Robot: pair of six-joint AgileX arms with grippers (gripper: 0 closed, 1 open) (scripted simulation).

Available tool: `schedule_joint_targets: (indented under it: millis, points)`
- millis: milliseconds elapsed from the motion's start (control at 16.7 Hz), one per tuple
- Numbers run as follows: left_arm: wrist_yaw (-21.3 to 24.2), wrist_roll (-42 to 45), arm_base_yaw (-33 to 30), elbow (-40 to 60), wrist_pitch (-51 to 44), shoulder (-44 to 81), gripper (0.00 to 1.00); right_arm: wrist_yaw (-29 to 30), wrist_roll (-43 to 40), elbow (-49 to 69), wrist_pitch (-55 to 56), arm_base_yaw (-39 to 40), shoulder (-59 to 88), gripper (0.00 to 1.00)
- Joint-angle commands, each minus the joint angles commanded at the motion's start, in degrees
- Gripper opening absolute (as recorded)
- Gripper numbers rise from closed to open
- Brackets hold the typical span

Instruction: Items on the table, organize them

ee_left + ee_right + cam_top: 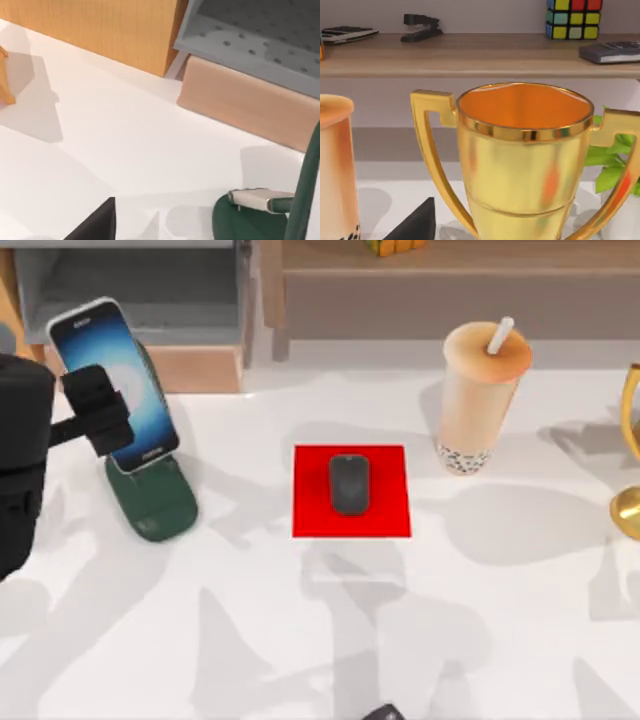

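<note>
Bright even light, soft grey overlapping shadows across the white table (520,640), slight overall blur, no glare

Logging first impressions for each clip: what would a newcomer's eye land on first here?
Likely the red pad at the table's centre, with the grey mouse on it. Next, the glowing smartphone propped on the green stand at left, the left gripper against it, and the bubble-tea cup at right.

The left end effector (100,412) covers the middle of the smartphone (112,350) screen, so whether its fingers grip cannot be told. The gold trophy (630,455) is cut off at the right edge of the top view. The bubble-tea cup (335,165) is cropped in the right wrist view.
</note>
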Motion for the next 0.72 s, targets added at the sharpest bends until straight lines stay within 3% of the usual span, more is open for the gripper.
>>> schedule_joint_targets:
  millis: [480,720]
  points:
    - [24.7,20.4,17.5,-24.8,7.8,-43.2,1.0,0.0,0.0,0.0,0.0,0.0,0.0,1.0]
    - [34.2,28.1,24.0,-34.1,10.9,-56.2,1.0,0.0,0.0,0.0,0.0,0.0,0.0,1.0]
